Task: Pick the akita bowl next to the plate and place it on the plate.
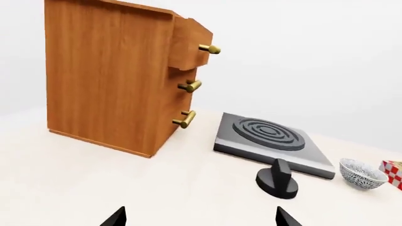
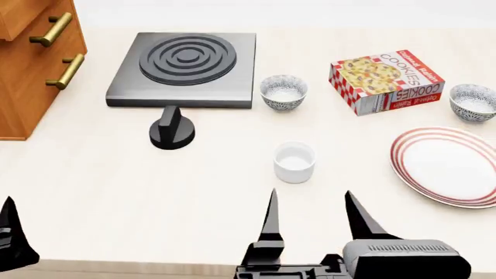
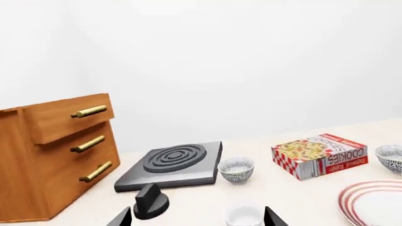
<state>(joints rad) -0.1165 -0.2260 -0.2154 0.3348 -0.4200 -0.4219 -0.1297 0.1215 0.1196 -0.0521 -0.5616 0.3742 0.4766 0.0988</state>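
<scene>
The akita bowl (image 2: 473, 102), small and speckled, stands at the far right just behind the plate (image 2: 449, 165), a wide white dish with red rings; both also show in the right wrist view, the bowl (image 3: 390, 157) and the plate (image 3: 373, 202). My right gripper (image 2: 310, 200) is open and empty near the table's front edge, left of the plate and short of a white cup (image 2: 294, 161). Only one finger of my left gripper (image 2: 11, 232) shows at the bottom left; in its wrist view the left gripper (image 1: 201, 216) is open over bare table.
A second identical speckled bowl (image 2: 284, 92) sits beside the black stove burner (image 2: 184, 67), with its knob (image 2: 171, 129) in front. A cookies box (image 2: 385, 80) lies between the two bowls. A wooden drawer cabinet (image 2: 31, 64) stands at the far left.
</scene>
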